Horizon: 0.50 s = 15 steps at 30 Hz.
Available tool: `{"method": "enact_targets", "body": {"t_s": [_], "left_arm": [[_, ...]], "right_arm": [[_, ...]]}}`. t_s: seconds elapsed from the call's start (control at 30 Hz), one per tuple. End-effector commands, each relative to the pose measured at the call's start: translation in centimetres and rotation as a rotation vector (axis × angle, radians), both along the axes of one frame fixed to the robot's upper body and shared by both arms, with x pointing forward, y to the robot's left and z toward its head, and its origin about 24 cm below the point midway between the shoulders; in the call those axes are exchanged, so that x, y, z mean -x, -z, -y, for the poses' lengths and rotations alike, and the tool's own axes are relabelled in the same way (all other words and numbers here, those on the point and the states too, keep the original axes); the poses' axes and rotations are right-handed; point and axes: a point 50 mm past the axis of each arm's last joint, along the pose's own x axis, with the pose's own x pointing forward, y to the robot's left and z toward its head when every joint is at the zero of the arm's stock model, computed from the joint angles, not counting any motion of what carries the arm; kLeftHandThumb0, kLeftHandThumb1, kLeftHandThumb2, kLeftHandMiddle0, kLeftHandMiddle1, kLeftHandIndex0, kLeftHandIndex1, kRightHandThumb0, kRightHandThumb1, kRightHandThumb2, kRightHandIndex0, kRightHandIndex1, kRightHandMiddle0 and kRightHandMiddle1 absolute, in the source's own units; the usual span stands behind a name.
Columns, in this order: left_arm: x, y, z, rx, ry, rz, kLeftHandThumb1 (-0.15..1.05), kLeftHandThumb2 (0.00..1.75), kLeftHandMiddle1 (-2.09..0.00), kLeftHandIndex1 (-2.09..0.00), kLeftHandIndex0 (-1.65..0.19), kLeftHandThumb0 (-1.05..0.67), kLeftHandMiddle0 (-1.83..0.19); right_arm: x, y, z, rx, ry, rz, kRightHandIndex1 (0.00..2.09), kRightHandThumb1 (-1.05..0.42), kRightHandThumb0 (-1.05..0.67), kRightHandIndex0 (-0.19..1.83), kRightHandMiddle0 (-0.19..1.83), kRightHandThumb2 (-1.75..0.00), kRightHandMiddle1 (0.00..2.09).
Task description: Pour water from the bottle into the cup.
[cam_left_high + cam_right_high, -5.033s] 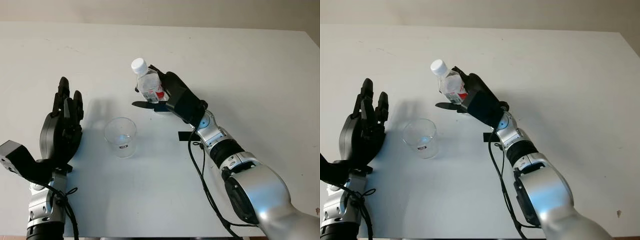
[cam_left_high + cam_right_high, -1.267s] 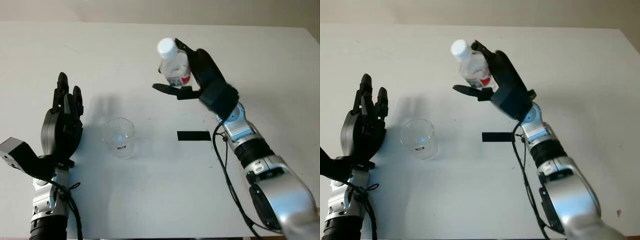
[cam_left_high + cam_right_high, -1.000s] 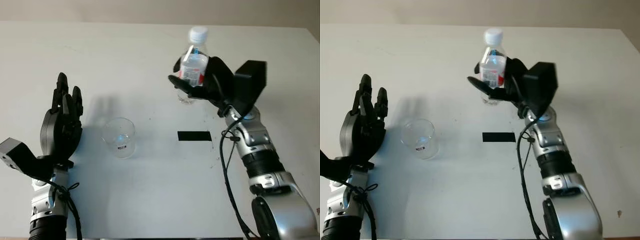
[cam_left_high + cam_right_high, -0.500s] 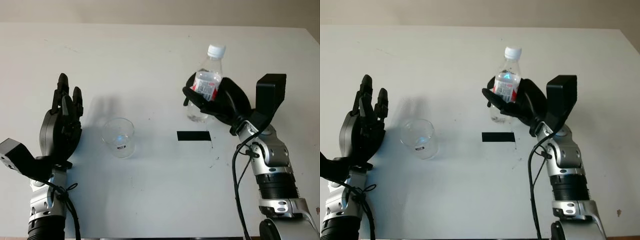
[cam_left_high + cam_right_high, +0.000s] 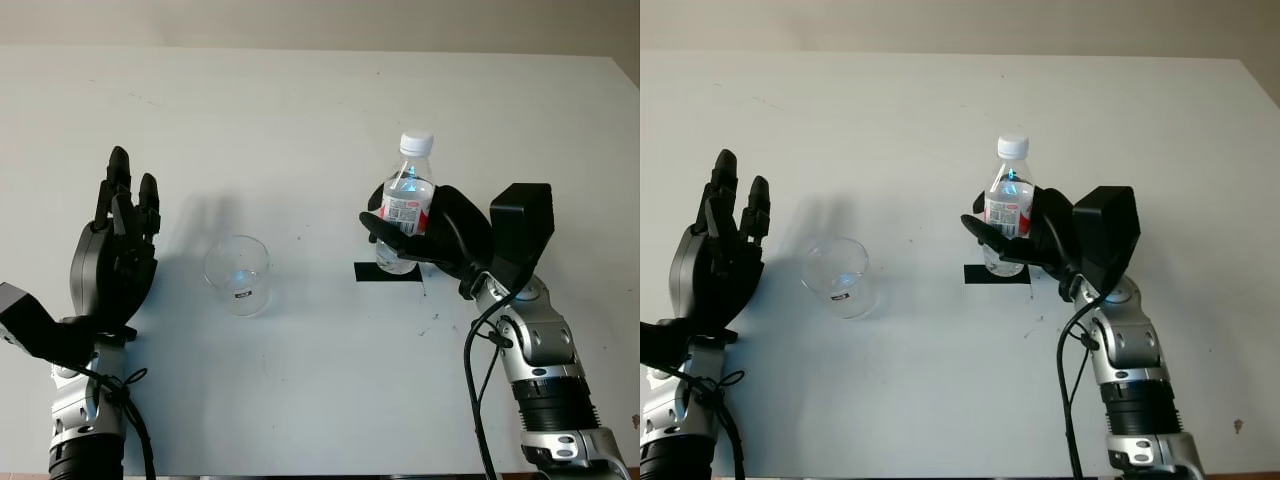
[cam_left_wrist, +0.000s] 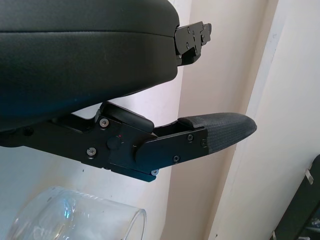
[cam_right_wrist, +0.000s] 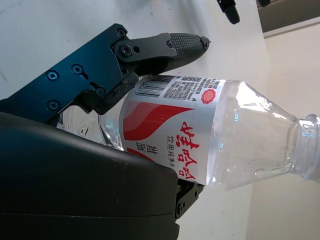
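The bottle (image 5: pixel 407 208), clear plastic with a white cap and a red-and-white label, stands upright near the middle of the white table (image 5: pixel 320 110), slightly right of centre. Its base is at the black tape strip (image 5: pixel 388 272) stuck to the tabletop; whether it touches the surface cannot be told. My right hand (image 5: pixel 432 232) is wrapped around the labelled mid-section from the right, black fingers (image 7: pixel 165 45) curling across the front of the label. In the right wrist view the label's red swirl, printed characters and barcode face the camera, and the neck tapers away from my palm shell. The cap is on.

The cup (image 5: pixel 240 275), a clear tumbler with a small dark sticker on its side, stands upright to the left of the bottle, well apart from it and from the tape strip. Its rim and wall (image 6: pixel 75 220) also appear at the edge of the left wrist view.

My left hand (image 5: pixel 112 255) is open and held up near the table's left side, just beside the cup but not touching it, palm turned toward the cup. It holds nothing.

My right forearm, silver with black cabling, rises from the bottom right; my left forearm rises from the bottom left.
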Motion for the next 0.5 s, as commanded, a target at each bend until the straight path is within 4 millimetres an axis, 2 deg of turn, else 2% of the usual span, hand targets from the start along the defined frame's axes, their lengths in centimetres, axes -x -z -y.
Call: {"method": "enact_targets", "body": {"t_s": [0.0, 0.27, 0.47], "left_arm": [[0.6, 1.1, -0.4, -0.001, -0.009, -0.044, 1.05, 0.68, 0.00, 0.00, 0.19, -0.73, 0.19], [0.5, 1.0, -0.4, 0.000, -0.010, -0.042, 1.05, 0.66, 0.00, 0.00, 0.19, -0.73, 0.19], [0.3, 1.0, -0.5, 0.010, 0.002, -0.042, 1.05, 0.66, 0.00, 0.00, 0.19, -0.73, 0.19]], "right_arm": [[0.6, 0.3, 0.2, -0.013, 0.007, -0.008, 2.09, -1.05, -0.44, 1.49, 1.19, -0.58, 2.09], [1.3, 1.4, 0.0, -0.037, 0.002, 0.005, 2.09, -1.05, -0.46, 1.46, 1.15, -0.58, 2.09], [1.3, 2.5, 0.0, 0.042, -0.020, 0.070, 2.09, -1.05, -0.46, 1.29, 1.02, -0.60, 2.09]]}}
